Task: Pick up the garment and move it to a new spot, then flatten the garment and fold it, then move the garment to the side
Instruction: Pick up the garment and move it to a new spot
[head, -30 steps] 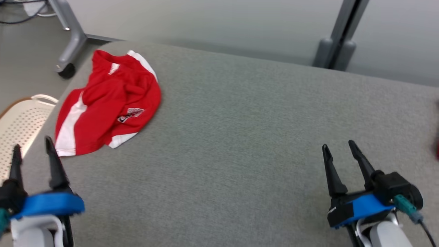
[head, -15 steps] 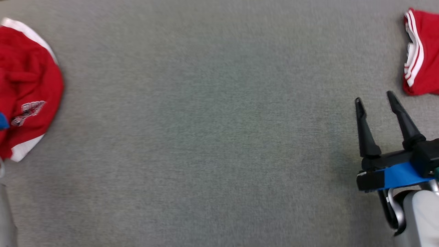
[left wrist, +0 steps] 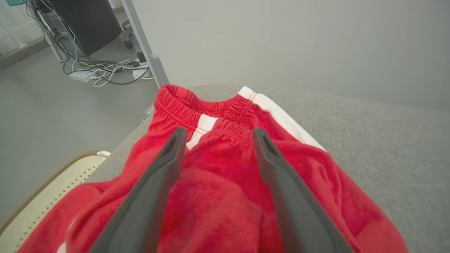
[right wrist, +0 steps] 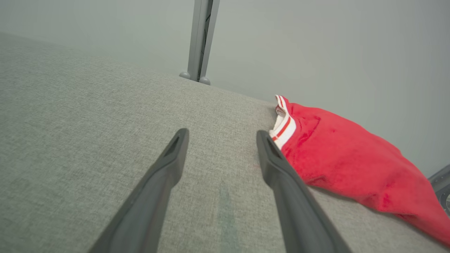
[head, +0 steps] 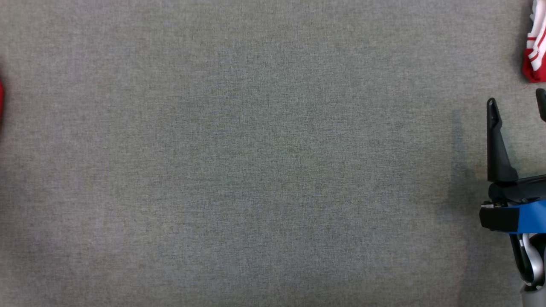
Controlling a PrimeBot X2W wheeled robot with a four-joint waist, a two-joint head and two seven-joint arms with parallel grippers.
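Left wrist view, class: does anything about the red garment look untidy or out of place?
Yes. The red garment lies crumpled in a heap by the corner of the grey surface, its elastic waistband bunched, not spread flat.

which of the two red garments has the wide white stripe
The shorts with the gathered waistband, seen between the open fingers of the left gripper. The other garment, beside the right gripper, has only narrow red-and-white striped trim.

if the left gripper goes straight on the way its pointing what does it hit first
The red shorts: the open left gripper points across their crumpled fabric toward the elastic waistband. Whether it touches the cloth is unclear from the left wrist view.
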